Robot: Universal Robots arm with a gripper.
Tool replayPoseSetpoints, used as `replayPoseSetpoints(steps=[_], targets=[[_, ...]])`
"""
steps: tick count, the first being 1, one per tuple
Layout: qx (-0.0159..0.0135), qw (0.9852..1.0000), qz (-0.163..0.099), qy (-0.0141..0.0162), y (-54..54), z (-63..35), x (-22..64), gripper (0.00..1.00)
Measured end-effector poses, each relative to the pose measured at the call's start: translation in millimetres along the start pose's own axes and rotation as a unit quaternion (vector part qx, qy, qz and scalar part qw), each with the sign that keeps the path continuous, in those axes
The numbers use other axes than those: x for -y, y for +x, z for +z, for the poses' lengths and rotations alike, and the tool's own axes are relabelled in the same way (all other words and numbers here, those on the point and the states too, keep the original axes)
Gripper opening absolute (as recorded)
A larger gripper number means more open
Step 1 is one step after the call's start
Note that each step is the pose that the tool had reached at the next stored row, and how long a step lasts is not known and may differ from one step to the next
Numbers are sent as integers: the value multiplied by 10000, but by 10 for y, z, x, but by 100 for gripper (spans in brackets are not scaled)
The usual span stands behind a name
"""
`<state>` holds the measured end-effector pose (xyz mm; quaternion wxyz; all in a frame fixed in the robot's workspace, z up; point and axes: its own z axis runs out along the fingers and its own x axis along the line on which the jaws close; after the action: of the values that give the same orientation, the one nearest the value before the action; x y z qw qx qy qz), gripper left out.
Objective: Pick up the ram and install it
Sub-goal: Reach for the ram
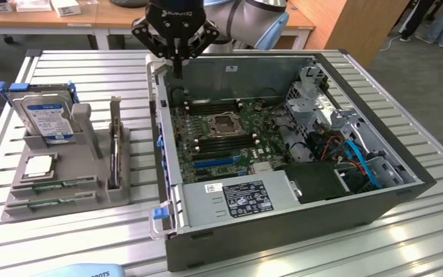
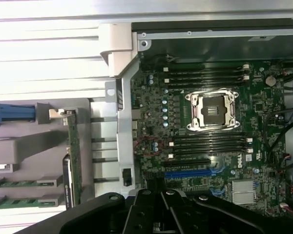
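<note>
**Item 1. Gripper**: black, with its fingers drawn together to a narrow point and nothing between them. It hangs above the rear edge of the open computer case and touches no part.

**Item 2. Motherboard**: lies below and just ahead of the gripper, on the case floor. A bare processor socket sits at its middle, with empty black memory slots on both sides.

**Item 3. Grey parts holder**: sits outside the case on the slatted table, sideways from the gripper toward the exterior view's left.

**Item 4. Expansion card**: stands on edge on the side of the holder facing the case.

**Item 5. Hard drive**: stands upright in a blue-handled caddy.

**Item 6. Processor chip**: lies flat, farther along the holder.

**Item 7. Ram**: a green stick seated on edge in the holder's far end, not yet picked up.
- Position: well apart from the gripper, across the case wall, toward the exterior view's left and lower, at table level.
- Long axis: level, and about parallel to the memory slots.

**Item 8. Second ram stick**: just beside the ram and parallel to it, one slot farther from the gripper.
</note>
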<state>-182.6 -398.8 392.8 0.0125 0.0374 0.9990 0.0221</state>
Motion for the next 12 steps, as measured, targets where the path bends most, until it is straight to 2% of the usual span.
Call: replayPoseSetpoints(steps=[12], targets=[[0, 10000, 0, 0, 393, -9, 29, 10]])
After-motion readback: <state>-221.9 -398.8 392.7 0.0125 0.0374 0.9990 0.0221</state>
